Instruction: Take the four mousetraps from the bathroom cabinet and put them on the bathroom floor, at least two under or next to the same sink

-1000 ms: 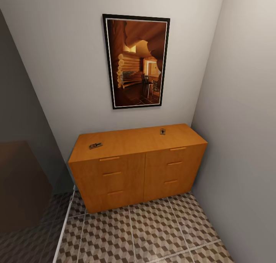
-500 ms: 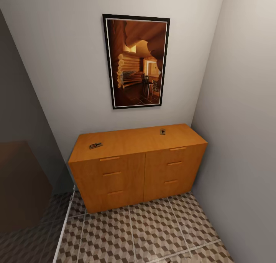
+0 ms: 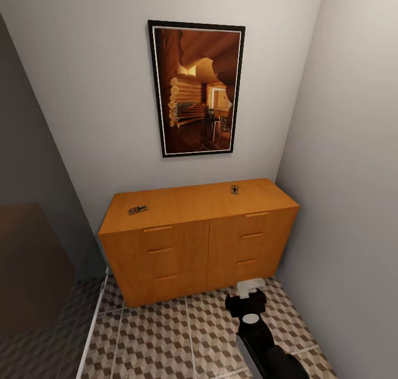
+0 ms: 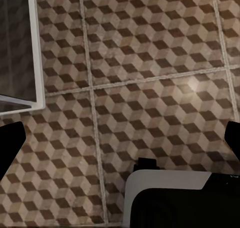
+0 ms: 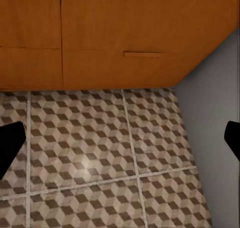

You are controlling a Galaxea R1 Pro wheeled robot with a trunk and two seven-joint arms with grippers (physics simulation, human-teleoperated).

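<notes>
Two mousetraps lie on top of the cabinet [image 3: 199, 240], one mousetrap [image 3: 137, 209] near its left end and another [image 3: 235, 189] toward the far right; the other two are not visible. The right hand [image 3: 250, 290] hangs low over the bathroom floor [image 3: 160, 335] before the cabinet's right drawers, its fingers spread wide and empty, as are the left hand's. At least these two traps have yet to be picked up.

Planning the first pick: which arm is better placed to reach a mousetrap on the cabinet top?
Probably the right. The right arm hangs low before the cabinet, below the right-hand mousetrap. The left wrist view faces mostly floor.
</notes>
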